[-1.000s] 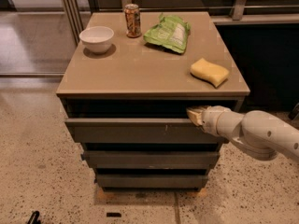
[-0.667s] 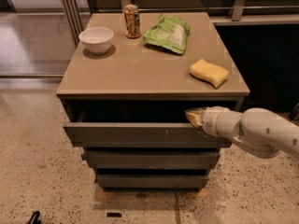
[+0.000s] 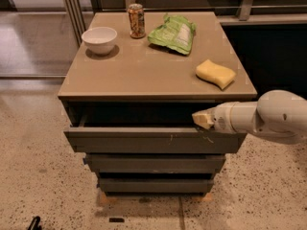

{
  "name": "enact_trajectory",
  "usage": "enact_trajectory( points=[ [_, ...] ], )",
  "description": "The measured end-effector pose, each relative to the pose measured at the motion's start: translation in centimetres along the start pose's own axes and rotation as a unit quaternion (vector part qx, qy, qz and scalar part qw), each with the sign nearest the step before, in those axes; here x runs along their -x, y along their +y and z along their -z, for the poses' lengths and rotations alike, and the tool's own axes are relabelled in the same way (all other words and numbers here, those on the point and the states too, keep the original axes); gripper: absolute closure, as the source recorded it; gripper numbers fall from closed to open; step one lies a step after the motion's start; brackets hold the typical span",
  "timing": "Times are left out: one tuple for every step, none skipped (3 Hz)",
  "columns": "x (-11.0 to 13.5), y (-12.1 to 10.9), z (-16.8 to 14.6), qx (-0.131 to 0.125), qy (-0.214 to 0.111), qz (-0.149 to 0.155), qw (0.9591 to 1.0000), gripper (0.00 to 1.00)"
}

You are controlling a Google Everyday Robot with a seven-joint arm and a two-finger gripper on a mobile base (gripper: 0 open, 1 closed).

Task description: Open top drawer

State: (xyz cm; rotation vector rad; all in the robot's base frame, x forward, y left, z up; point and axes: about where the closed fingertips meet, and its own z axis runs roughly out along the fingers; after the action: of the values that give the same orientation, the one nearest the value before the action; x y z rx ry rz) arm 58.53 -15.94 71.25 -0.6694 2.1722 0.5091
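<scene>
The top drawer (image 3: 144, 141) is a wide dark-grey handleless front with small pale scratch marks right of centre. It stands pulled out a short way from the cabinet, leaving a dark gap under the tabletop. My gripper (image 3: 203, 119) comes in from the right on a white arm. Its pale tip sits at the drawer's top edge, right of centre, reaching into the gap.
On the tan tabletop (image 3: 144, 75) stand a white bowl (image 3: 100, 40), a drink can (image 3: 136, 20), a green snack bag (image 3: 173, 33) and a yellow sponge (image 3: 216, 74). Two plain grey drawer fronts (image 3: 153, 164) lie below. Speckled floor surrounds the cabinet.
The top drawer has slid further out toward the camera, and the gripper has moved with it at its top edge.
</scene>
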Motion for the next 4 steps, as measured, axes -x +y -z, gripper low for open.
enact_trajectory(
  points=[
    [-0.2, -3.3, 4.6, -0.007, 0.043, -0.052, 0.9977, 1.00],
    [-2.3, -4.7, 7.8, -0.003, 0.073, -0.093, 0.9930, 1.00],
    [-2.3, -4.6, 7.8, -0.002, 0.074, -0.093, 0.9930, 1.00],
    [-1.3, -4.5, 2.5, -0.011, 0.040, -0.093, 0.9948, 1.00]
  ],
)
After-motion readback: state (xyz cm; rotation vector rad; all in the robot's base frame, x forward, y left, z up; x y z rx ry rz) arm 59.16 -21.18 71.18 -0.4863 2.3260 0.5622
